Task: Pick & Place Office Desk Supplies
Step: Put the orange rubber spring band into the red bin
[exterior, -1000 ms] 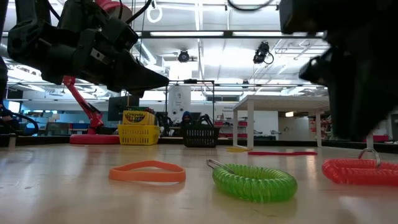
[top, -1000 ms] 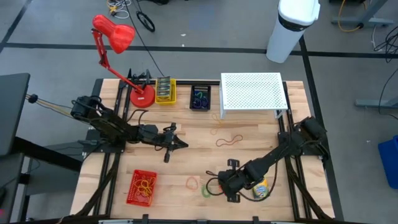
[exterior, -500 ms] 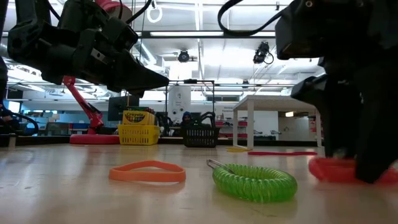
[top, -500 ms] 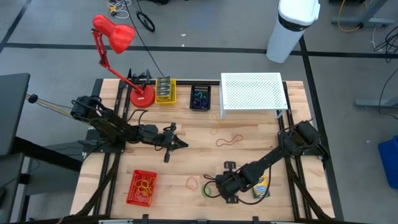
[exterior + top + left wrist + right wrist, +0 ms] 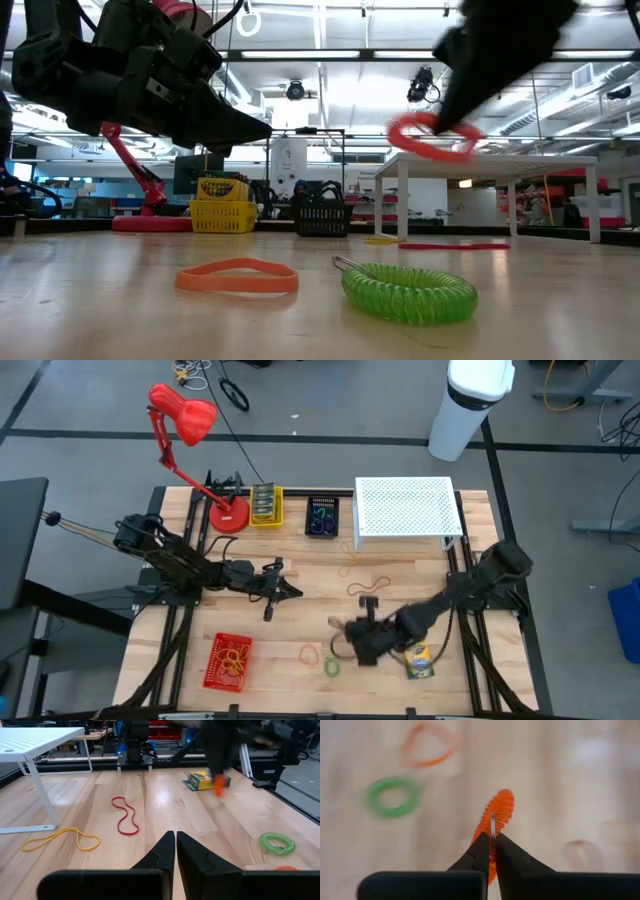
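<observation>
My right gripper [image 5: 491, 846] is shut on a red-orange coil loop [image 5: 500, 812], which hangs high above the table in the low view [image 5: 430, 138]. On the wood below and to its left lie a green coil loop [image 5: 332, 666] and a flat orange loop [image 5: 310, 654]. A yellow-and-green crayon box [image 5: 420, 660] lies flat near the right arm. My left gripper [image 5: 292, 592] hovers shut over the table's left middle, holding nothing. My right gripper pinches the coil loop between its two fingertips, at the part of the coil beside its small metal ring [image 5: 493, 826]. The fingers slant down from above. The loop sticks out beyond the fingertips, tilted and lifted clear of the table [image 5: 455, 150].
A red rubber band [image 5: 370, 587] and a yellow one [image 5: 60, 839] lie mid-table. A red basket [image 5: 228, 660] sits at the near left. A yellow basket [image 5: 265, 505], a dark basket [image 5: 322, 517], a white riser [image 5: 405, 510] and a red lamp [image 5: 185, 420] stand along the far side.
My right gripper came down on the red-orange coil loop lying near the table's front edge and shut on it. It then rose and swung toward the far side, tipping as it went. The loop is now lifted clear of the wood.
</observation>
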Robot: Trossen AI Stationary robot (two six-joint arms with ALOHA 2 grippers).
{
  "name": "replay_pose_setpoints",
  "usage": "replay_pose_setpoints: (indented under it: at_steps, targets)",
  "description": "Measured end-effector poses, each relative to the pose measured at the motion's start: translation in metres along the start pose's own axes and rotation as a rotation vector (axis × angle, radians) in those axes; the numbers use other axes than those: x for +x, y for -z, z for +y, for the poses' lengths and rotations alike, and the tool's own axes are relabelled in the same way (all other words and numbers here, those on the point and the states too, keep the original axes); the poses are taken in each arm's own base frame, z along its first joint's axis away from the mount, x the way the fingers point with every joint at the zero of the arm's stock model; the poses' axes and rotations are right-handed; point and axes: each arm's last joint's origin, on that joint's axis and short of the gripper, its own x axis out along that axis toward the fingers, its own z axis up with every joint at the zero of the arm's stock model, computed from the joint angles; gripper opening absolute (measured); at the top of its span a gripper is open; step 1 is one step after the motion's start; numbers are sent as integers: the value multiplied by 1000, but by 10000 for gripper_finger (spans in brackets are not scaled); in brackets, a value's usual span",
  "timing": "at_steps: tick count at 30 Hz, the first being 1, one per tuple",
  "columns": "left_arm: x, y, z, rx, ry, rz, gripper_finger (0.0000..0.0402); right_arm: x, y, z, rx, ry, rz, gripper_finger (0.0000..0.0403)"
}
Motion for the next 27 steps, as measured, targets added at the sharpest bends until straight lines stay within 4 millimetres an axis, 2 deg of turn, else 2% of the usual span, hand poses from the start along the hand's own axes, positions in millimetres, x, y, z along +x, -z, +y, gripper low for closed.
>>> replay_pose_setpoints:
  at_steps: [4, 8, 11, 13, 16, 18, 21, 25, 27]
  targets:
    - [0, 0, 0, 0, -3, 0, 27, -8, -27, -51, 47, 150, -65, 13]
    - [0, 0, 0, 0, -8, 0, 27, -2, -56, -124, 117, 269, -74, 9]
    - [0, 0, 1, 0, -18, 0, 27, 7, -76, -183, 182, 281, -107, 9]
    - [0, 0, 1, 1, -22, 0, 27, 16, -83, -220, 221, 291, -96, 9]
    - [0, 0, 1, 1, -26, 0, 27, 33, -86, -264, 275, 321, -60, 9]
    - [0, 0, 1, 1, -25, 1, 27, 51, -83, -286, 300, 336, -15, 9]
    - [0, 0, 1, 1, -26, 2, 27, 78, -75, -308, 337, 291, 26, 10]
    - [0, 0, 1, 1, -25, 6, 27, 102, -68, -326, 352, 284, 61, 13]
    - [0, 2, 1, -1, -25, 18, 27, 111, -64, -329, 349, 279, 72, 13]
